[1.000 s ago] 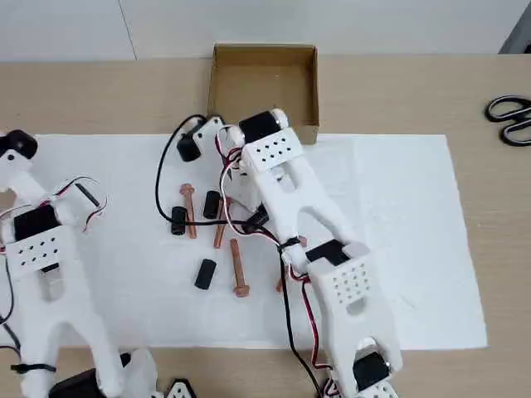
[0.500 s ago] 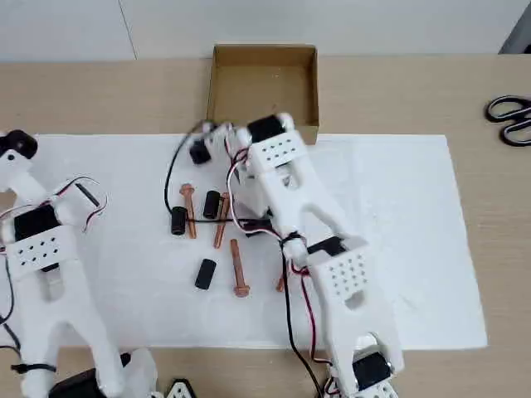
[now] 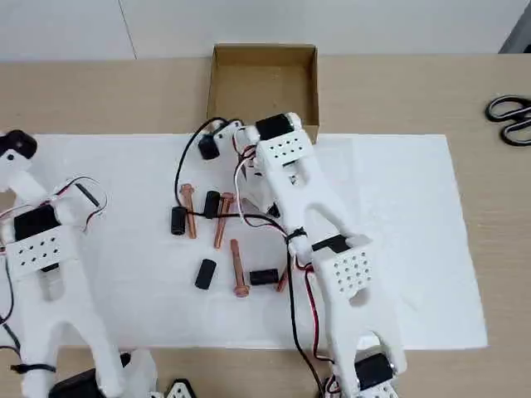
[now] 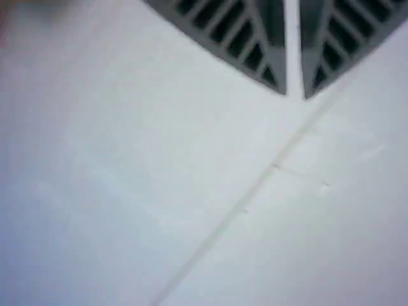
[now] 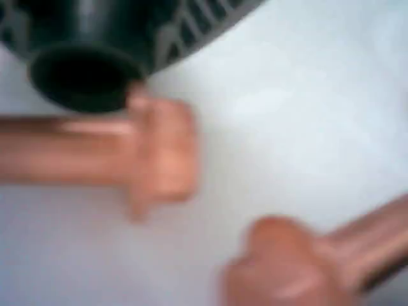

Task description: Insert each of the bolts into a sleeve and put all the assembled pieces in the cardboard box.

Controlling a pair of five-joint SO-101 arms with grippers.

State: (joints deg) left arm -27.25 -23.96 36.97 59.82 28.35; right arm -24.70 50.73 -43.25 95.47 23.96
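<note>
Left claw (image 4: pixel 294 90) hung pinched almost shut over the white paper (image 3: pixel 398 207), gripping nothing; the right claw (image 5: pixel 185 29) was too close and blurred to judge. Over the last second the right arm (image 3: pixel 290 178) swung its wrist a little rightward near the cardboard box (image 3: pixel 212 83), and a black sleeve (image 3: pixel 264 277) came into sight just beside a bolt (image 3: pixel 283 282) — uncovered or let fall, unclear. Other bolts and sleeves lay as before, none joined, the box empty, so assembly seemingly hadn't begun. Open paper lay to the arm's right — scissors (image 3: pixel 510 120) sat well apart at the edge of the surface (image 3: pixel 99 95).
</note>
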